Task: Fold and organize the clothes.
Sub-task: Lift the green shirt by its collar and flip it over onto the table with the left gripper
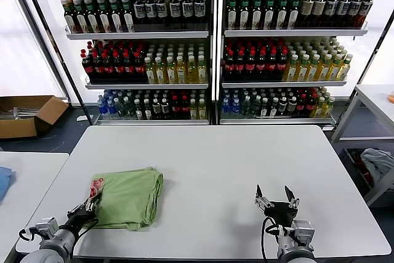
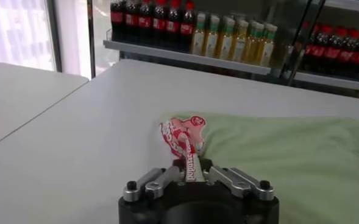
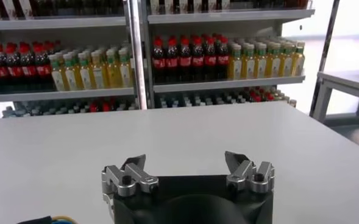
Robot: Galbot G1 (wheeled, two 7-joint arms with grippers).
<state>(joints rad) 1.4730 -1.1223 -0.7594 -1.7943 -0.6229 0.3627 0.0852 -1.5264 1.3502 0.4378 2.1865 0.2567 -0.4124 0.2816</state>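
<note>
Your green shirt (image 1: pixel 129 196) lies folded on the white worktop (image 1: pixel 234 170), near its front left corner. Your left end effector (image 1: pixel 91 204) sits at the shirt's left edge, pinched shut on the cloth where the red-and-white logo (image 1: pixel 96 184) is. Your right end effector (image 1: pixel 276 202) is well apart from the shirt, low over bare worktop, its fingers spread wide and holding nothing.

The left wrist view shows the logo (image 2: pixel 182 139) rising straight out of the closed fingers (image 2: pixel 167 176); the head view shows this only small.

Behind the worktop stand shelves of bottles (image 1: pixel 209 47). A cardboard box (image 1: pixel 28 115) lies on the floor, far left of the shirt.
</note>
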